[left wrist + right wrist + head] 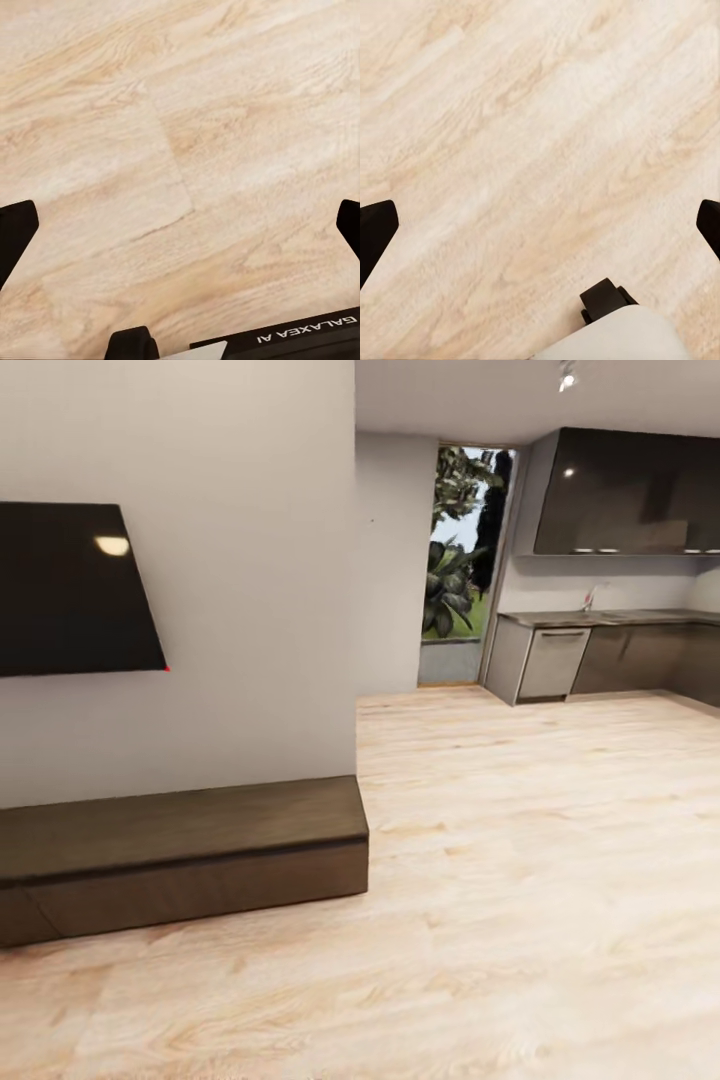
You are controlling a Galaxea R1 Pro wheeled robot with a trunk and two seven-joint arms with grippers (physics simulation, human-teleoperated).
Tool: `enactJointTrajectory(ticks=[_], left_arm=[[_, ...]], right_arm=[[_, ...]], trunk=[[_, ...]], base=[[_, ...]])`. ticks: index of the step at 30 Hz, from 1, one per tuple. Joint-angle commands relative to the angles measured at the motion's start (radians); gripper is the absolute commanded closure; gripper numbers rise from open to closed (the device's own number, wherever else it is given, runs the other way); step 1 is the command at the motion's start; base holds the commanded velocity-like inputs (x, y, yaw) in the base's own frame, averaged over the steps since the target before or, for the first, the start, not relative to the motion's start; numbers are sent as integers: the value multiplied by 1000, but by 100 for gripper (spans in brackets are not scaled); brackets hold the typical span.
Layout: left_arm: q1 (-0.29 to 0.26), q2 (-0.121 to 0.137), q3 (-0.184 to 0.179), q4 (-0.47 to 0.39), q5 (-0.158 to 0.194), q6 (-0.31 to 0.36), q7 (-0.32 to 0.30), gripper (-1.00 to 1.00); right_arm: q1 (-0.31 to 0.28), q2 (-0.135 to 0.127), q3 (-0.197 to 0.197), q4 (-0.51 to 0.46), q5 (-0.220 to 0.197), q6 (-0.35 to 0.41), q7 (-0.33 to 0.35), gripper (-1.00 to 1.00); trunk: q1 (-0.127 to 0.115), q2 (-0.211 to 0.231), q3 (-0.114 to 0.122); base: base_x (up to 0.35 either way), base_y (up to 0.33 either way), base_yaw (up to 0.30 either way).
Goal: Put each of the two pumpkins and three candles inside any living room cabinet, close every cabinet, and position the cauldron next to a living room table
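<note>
Cabinet [180,855]: long, low, dark-brown wood, plain-fronted.

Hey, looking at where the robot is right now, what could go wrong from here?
1. The cabinet juts from the wall at floor level; its corner by the open floor could catch the base on a tight turn.
2. Its fronts look shut and have no handles, so a claw may slip trying to open one.
3. Both the left claw and right claw hang open and empty over bare floor, so nothing has been fetched; wandering toward the kitchen would waste time.
</note>
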Motion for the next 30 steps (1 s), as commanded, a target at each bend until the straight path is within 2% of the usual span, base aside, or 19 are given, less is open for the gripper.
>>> enactJointTrajectory(ticks=[1, 17, 22, 30], left_arm=[[0, 0, -3, -1, -10, 6, 5, -100], [0, 1, -3, -1, -10, 6, 5, -100], [0, 1, -3, -1, -10, 6, 5, -100], [0, 1, -3, -1, -10, 6, 5, -100]], right_arm=[[0, 0, 0, 0, -10, -5, 1, -100], [0, 5, 0, 0, -9, -6, 2, -100], [0, 5, 0, 0, -9, -6, 2, -100], [0, 3, 0, 0, -9, -8, 4, -100]], trunk=[[0, -1, -1], [0, -1, -1], [0, -1, -2], [0, -1, -3]], base=[[0, 0, 289], [0, 0, 289], [-178, 0, 288], [-122, 0, 73]])
